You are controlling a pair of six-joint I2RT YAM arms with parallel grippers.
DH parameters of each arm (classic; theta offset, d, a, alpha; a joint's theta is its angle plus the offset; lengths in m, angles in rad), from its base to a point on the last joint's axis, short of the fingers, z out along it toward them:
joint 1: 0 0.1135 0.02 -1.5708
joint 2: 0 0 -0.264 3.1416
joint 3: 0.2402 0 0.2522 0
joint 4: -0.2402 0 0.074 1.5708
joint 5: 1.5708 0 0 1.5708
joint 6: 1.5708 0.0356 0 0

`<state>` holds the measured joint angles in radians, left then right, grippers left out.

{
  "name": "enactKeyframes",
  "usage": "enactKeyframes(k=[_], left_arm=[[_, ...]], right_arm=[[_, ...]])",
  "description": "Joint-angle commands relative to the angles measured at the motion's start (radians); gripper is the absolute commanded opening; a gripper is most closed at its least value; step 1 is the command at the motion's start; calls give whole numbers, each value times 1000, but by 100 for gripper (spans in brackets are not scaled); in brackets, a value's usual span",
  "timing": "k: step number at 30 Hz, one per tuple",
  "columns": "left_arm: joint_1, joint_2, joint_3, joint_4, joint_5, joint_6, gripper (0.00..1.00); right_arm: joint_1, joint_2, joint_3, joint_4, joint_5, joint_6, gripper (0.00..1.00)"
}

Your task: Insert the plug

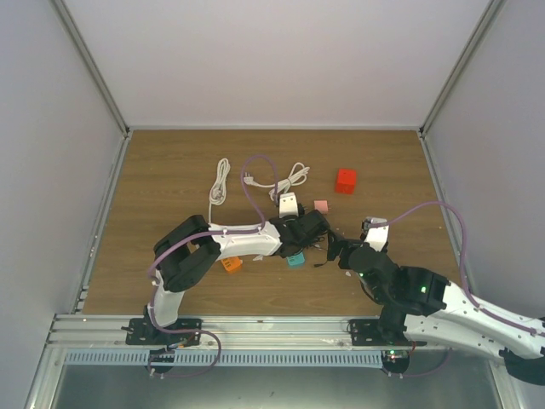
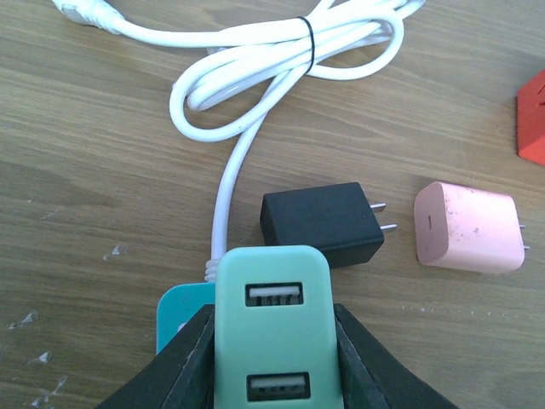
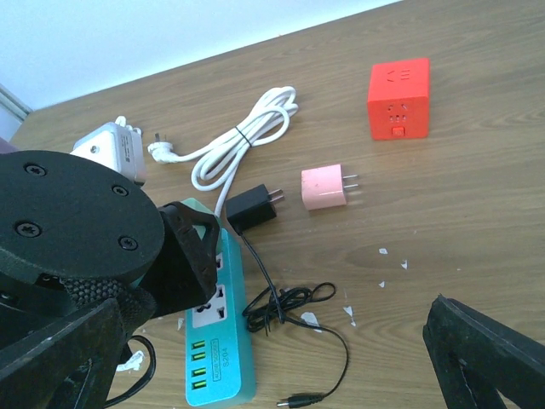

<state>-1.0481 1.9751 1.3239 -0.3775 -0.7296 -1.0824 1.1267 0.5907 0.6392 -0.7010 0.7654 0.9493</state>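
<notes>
A small black boxy adapter lies on the wood with its prongs pointing right. It also shows in the right wrist view, where its thin black wire trails off in a tangle. My left gripper is shut on the plug, a mint-green USB charger, and holds it over the far end of the teal power strip, just short of the black adapter. My right gripper is wide open and empty, above the wire and the strip. In the top view the two grippers, left and right, sit close together.
A pink adapter lies right of the black adapter. A red cube socket stands farther back right. A coiled white cord lies behind. An orange piece sits by the left arm.
</notes>
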Motion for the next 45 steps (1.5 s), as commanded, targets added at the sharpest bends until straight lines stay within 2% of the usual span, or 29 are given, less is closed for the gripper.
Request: enactKeyframes(k=[1, 13, 21, 34, 45], left_arm=[[2, 43, 3, 19, 10, -21, 0], [1, 40, -29, -51, 24, -104, 0], [-26, 11, -31, -159, -46, -198, 0], [-51, 26, -16, -158, -38, -183, 0], [-87, 85, 56, -154, -20, -150, 0]], right_arm=[[1, -2, -7, 16, 33, 1, 100], [1, -2, -15, 25, 32, -4, 100], [1, -3, -16, 28, 28, -7, 100], [1, -3, -21, 44, 21, -18, 100], [1, -6, -27, 47, 16, -21, 100]])
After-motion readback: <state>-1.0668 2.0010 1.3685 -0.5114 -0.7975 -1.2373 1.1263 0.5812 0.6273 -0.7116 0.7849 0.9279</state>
